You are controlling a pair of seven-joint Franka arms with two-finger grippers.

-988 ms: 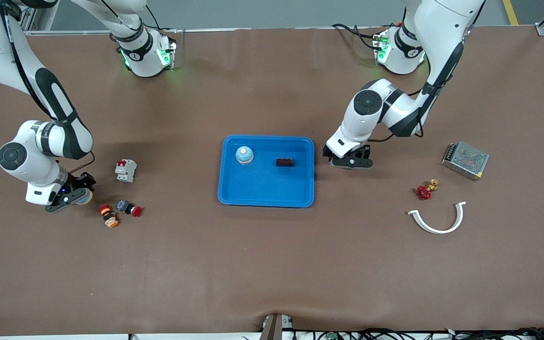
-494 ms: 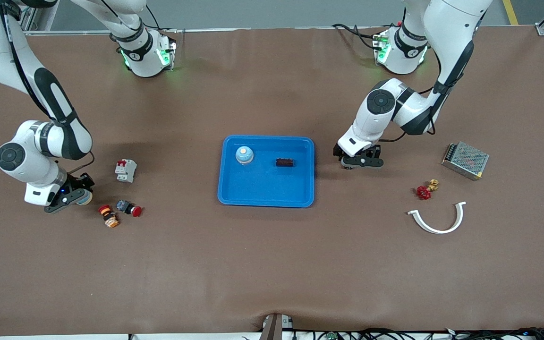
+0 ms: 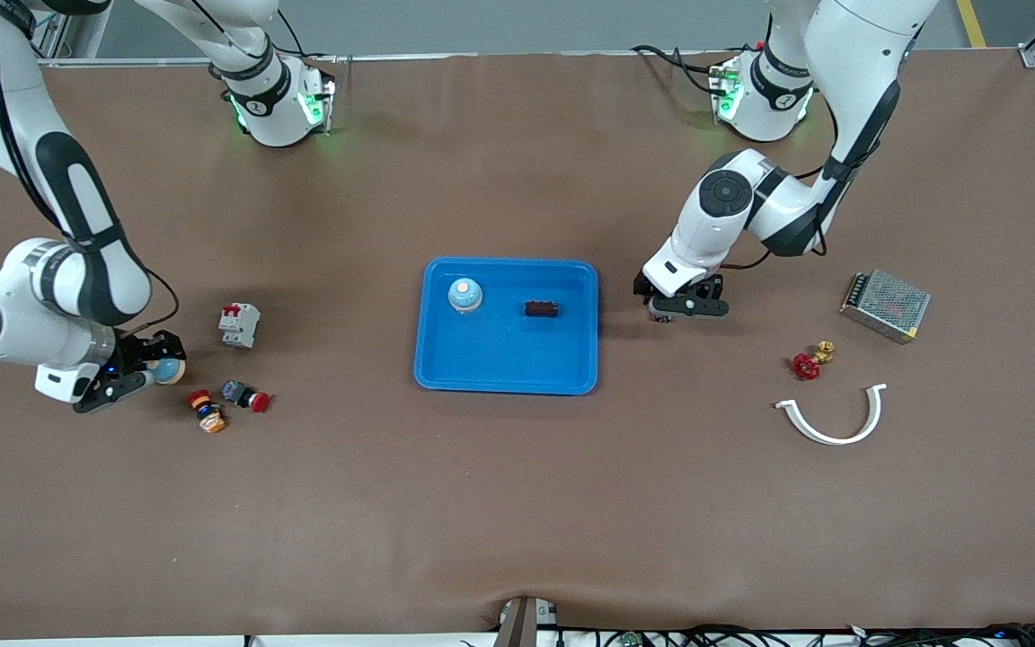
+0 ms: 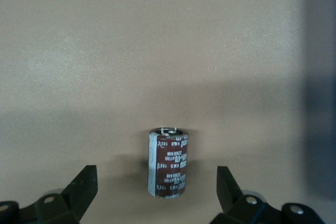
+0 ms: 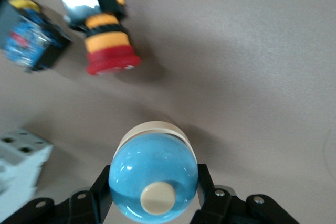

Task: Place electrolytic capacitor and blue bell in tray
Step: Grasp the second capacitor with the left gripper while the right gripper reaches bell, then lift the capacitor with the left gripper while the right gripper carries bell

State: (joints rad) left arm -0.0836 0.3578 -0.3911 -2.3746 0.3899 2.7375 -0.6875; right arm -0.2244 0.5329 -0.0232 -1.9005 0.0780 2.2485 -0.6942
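Front view first: we've got the blue tray (image 3: 507, 359) in the middle of the bench (image 3: 517, 503), and there's already a blue bell (image 3: 464, 294) and a small dark block (image 3: 542, 309) sitting in it. The right tool (image 3: 136, 370) is low over the bench toward the right arm's end, clenched on a second blue bell (image 3: 167, 369), close to a white breaker (image 3: 239, 324) and two push buttons, one orange (image 3: 205, 412) and one with a red cap (image 3: 245, 395). The left tool (image 3: 685, 305) is just beside the tray at the left arm's end, down low. Further toward that end we see a metal mesh box (image 3: 885, 305), a red-handled brass valve (image 3: 809, 361) and a white curved strip (image 3: 832, 418).

Left wrist view: the fingers (image 4: 81, 190) are spread wide with nothing gripped, and a brown capacitor (image 4: 168, 162) lies on the bench between them, touching neither.

Right wrist view: we're looking straight at the held bell (image 5: 153, 177), blue dome with a cream button, squeezed between the two fingers (image 5: 207, 192). The orange button (image 5: 102, 30), the breaker (image 5: 18, 163) and the other button (image 5: 26, 40) are on the bench nearby.
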